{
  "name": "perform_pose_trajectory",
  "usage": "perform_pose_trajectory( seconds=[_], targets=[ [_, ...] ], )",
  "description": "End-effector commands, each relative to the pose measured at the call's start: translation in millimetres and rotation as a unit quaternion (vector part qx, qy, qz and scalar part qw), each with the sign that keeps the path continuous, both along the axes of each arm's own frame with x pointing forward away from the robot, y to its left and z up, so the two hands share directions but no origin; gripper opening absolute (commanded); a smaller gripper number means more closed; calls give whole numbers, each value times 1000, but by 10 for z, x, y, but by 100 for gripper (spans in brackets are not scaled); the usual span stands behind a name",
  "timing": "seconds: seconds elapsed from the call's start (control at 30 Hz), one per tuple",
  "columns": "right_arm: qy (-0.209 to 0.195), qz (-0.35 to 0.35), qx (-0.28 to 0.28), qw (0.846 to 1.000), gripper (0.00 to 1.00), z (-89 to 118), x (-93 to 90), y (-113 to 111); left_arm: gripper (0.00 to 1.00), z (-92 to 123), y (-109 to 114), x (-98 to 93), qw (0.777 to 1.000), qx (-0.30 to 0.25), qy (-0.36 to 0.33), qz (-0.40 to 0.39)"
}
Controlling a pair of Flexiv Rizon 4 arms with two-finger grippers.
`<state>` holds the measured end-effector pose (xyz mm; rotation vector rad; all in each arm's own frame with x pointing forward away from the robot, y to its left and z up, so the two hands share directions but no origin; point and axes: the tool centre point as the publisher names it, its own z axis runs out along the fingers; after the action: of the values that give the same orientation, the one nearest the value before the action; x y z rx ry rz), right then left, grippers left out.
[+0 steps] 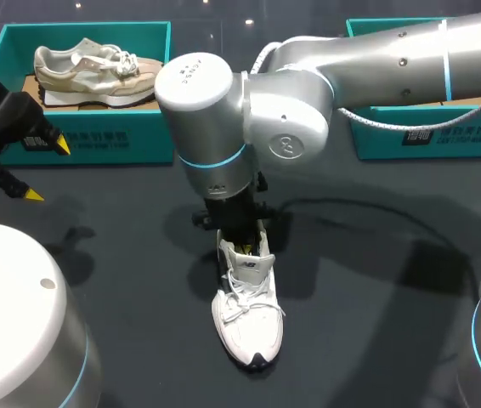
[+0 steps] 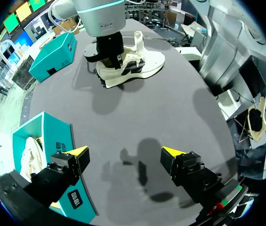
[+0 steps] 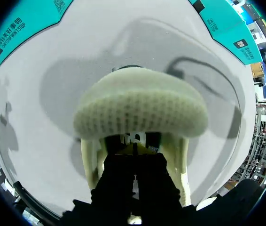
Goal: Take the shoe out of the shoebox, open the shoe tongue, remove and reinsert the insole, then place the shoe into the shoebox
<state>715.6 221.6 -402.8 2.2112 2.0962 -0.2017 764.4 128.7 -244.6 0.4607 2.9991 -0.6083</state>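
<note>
Shoe (image 1: 247, 319), lower centre, looks light and soft; grip the heel collar. Right hand (image 1: 245, 248) inside it (closure untellable), left hand (image 1: 47, 170) open.

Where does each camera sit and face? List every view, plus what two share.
Head view: above, behind, looking down on the table; open left gripper and right arm show.
Left wrist view: on the left wrist, facing across the table toward the white shoe; left gripper shows.
Right wrist view: on the right wrist, facing the shoe's heel; right gripper shows.
All share the shoe.
</note>
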Motion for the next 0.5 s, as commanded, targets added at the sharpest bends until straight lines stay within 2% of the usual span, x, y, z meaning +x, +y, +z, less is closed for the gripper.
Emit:
perform_pose_trajectory(
  seconds=[0.03,0.23,0.5],
  targets=[
    [-2,-4,25,1000,0,-160,-131,-45,100,3,3,-4,1000,1,0,0],
    [-9,22,11,1000,0,161,-131,-7,100,3,3,-4,1000,1,0,0],
    [18,60,25,998,0,379,-104,-71,100,3,3,-4,1000,1,0,0]
  ],
)
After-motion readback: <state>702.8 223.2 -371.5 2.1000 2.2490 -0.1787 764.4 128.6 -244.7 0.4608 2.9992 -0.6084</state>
